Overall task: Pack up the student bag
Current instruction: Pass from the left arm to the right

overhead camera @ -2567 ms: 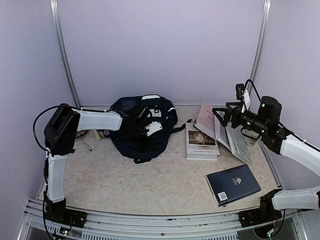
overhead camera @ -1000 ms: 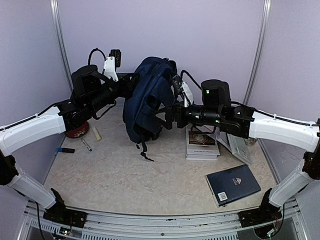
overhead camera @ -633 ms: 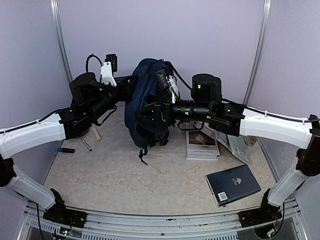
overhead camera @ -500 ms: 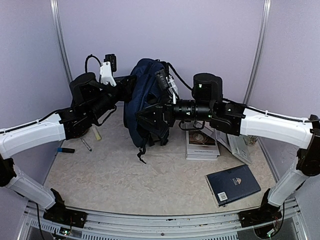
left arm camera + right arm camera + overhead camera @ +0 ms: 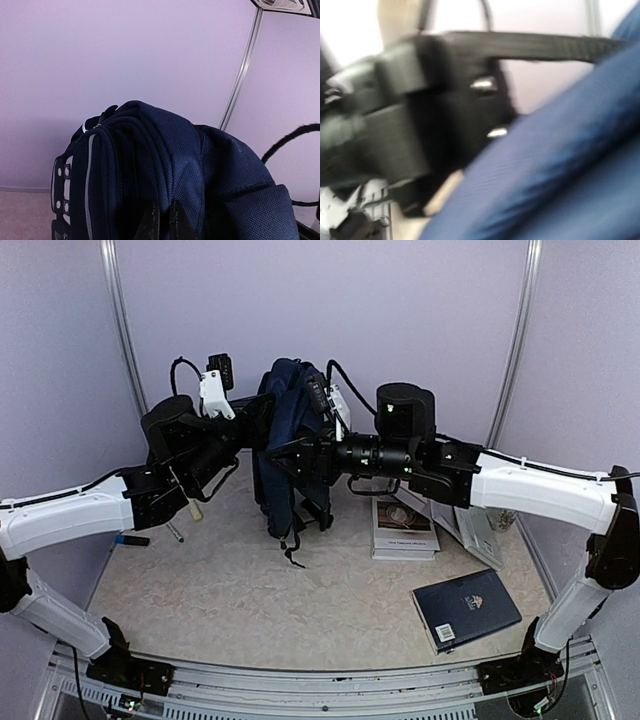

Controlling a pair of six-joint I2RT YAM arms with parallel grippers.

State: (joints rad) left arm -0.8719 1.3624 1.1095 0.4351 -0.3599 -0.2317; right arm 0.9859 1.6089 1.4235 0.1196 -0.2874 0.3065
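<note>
I've got L gripper (image 5: 161, 221) pinched tight on top fabric of student bag (image 5: 281, 485). Bag hangs upright over far-centre of table (image 5: 300, 610), straps (image 5: 289, 543) dangling. R gripper (image 5: 293, 452) sits at bag's side. Wrist view is blurred, so can't tell if jaws are open or gripping.

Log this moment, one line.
student bag: held up | left end effector: shut on student bag | right end effector: at bag, grip unclear

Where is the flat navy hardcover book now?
In the top view, the flat navy hardcover book lies at the near right of the beige table, in front of the white books.
</note>
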